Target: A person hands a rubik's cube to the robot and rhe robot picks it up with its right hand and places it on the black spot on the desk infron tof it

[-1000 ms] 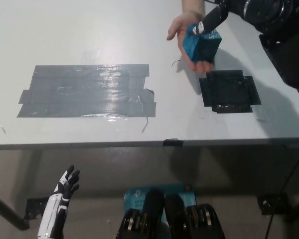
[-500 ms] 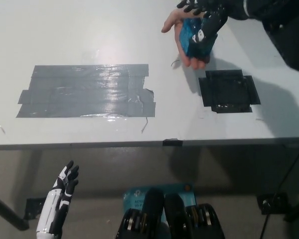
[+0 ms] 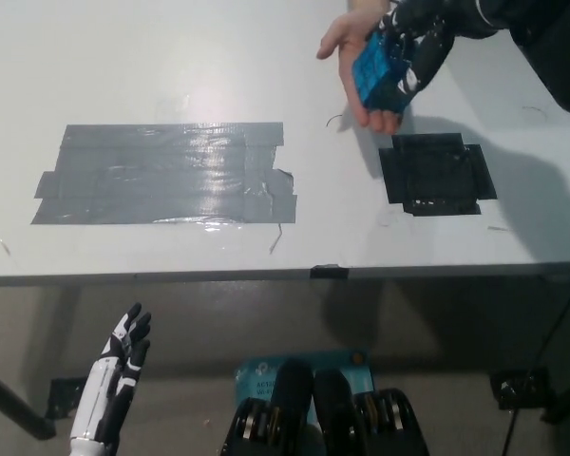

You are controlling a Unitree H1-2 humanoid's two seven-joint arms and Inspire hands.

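Note:
A blue Rubik's cube (image 3: 373, 68) lies on a person's open palm (image 3: 353, 57) near the table's far right. My black right hand (image 3: 413, 52) reaches in from the upper right and wraps its fingers over the cube's top and right side. The cube still rests on the person's palm. Just below them, a black tape square (image 3: 436, 174) is stuck to the white desk (image 3: 171, 57). My white left hand (image 3: 119, 366) hangs open below the desk's front edge at the lower left.
A wide patch of grey tape strips (image 3: 166, 173) covers the desk's left middle. A small black tab (image 3: 329, 272) sits on the front edge. The floor under the desk shows a blue-labelled item (image 3: 266, 375).
My right hand has moved from touching the cube's top corner to closing its fingers around the cube. The person's palm with the cube has risen slightly. My left hand has barely shifted.

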